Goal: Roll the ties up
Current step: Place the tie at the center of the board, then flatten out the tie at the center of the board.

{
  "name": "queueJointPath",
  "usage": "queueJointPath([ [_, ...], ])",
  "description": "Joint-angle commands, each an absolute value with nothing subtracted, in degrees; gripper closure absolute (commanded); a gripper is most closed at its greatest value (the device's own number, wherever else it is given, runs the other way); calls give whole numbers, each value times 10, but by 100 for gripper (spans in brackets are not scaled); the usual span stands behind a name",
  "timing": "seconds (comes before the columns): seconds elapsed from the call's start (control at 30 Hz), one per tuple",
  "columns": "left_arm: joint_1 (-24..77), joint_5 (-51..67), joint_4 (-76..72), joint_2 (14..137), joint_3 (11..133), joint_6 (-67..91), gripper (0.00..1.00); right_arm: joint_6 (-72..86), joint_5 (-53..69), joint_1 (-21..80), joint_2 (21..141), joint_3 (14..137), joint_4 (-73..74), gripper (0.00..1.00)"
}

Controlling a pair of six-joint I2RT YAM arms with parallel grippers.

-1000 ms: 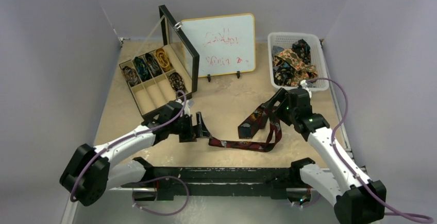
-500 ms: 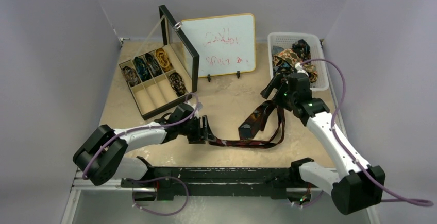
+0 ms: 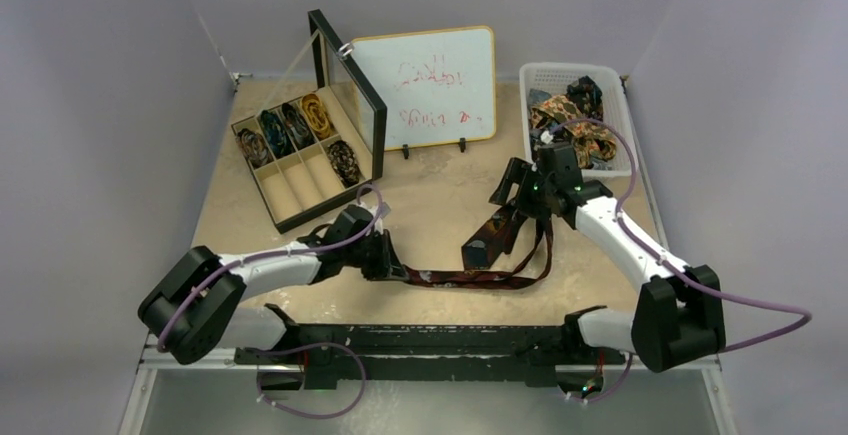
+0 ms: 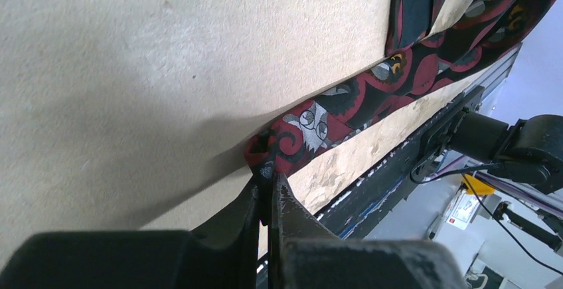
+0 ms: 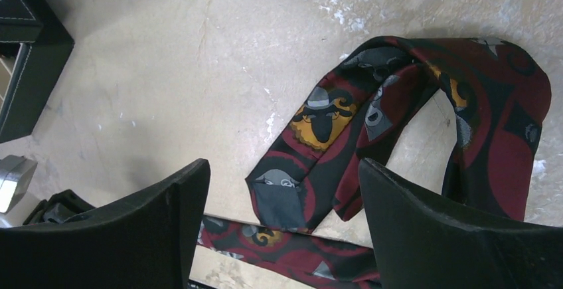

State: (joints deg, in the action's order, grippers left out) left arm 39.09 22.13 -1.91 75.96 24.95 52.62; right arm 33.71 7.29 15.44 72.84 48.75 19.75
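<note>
Since a second ago right pincer (image 3: 508,187) swung left, gaping empty above the tie (image 3: 470,277); left pincer (image 4: 269,189) pinches its tip, strip running left-right along table (image 3: 440,195). Whiteboard (image 3: 425,85) scrawl unreadable.

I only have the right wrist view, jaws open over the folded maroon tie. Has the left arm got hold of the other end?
Observer: Yes. The left wrist view shows the left gripper with jaws shut on the tie tip, low at the table.
Operator: How does the strip run between us?
Observer: From the top, it runs rightward from the left gripper, then bends back toward the right gripper.
Operator: Any finished rolls?
Observer: Rolled ties sit in compartments of the open box, back left.
</note>
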Motion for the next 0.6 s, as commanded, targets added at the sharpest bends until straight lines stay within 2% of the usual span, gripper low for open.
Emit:
queueJointPath([
  [0.0, 393, 199, -10, 709, 231, 529, 100, 385, 55, 156, 708, 442, 143, 13],
  [0.27, 393, 218, -17, 684, 215, 505, 100, 457, -25, 156, 724, 385, 83, 15],
  [0.47, 393, 213, -12, 676, 217, 501, 100, 457, -21, 156, 775, 402, 46, 17],
  [0.57, 393, 211, -8, 672, 219, 500, 100, 450, -4, 162, 814, 408, 28, 22],
])
